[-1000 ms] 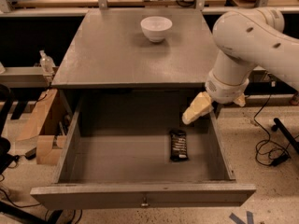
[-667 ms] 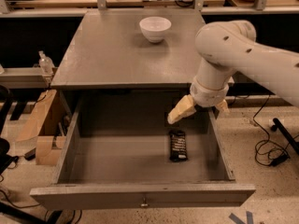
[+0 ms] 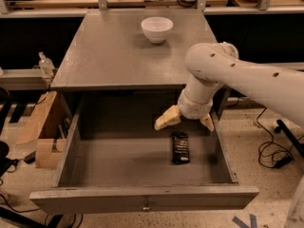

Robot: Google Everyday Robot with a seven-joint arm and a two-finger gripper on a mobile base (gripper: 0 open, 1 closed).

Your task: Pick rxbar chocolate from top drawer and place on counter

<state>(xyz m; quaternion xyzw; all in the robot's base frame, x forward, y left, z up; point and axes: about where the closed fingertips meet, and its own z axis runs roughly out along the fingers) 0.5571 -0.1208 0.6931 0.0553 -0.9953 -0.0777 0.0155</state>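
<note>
The rxbar chocolate (image 3: 180, 147), a flat black bar, lies on the floor of the open top drawer (image 3: 142, 197), right of middle. My gripper (image 3: 185, 121) hangs over the drawer just above the bar's far end, with its two tan fingers (image 3: 166, 118) spread wide apart and nothing between them. The white arm reaches in from the right. The counter (image 3: 114, 56) is the grey cabinet top behind the drawer.
A white bowl (image 3: 156, 29) stands at the back of the counter. Cardboard boxes (image 3: 40, 127) and a spray bottle (image 3: 46, 65) are to the left of the cabinet. Cables (image 3: 275, 151) lie on the floor at the right.
The arm has swung left and the gripper has moved left, from the drawer's right wall to a spot above the bar's far end.
</note>
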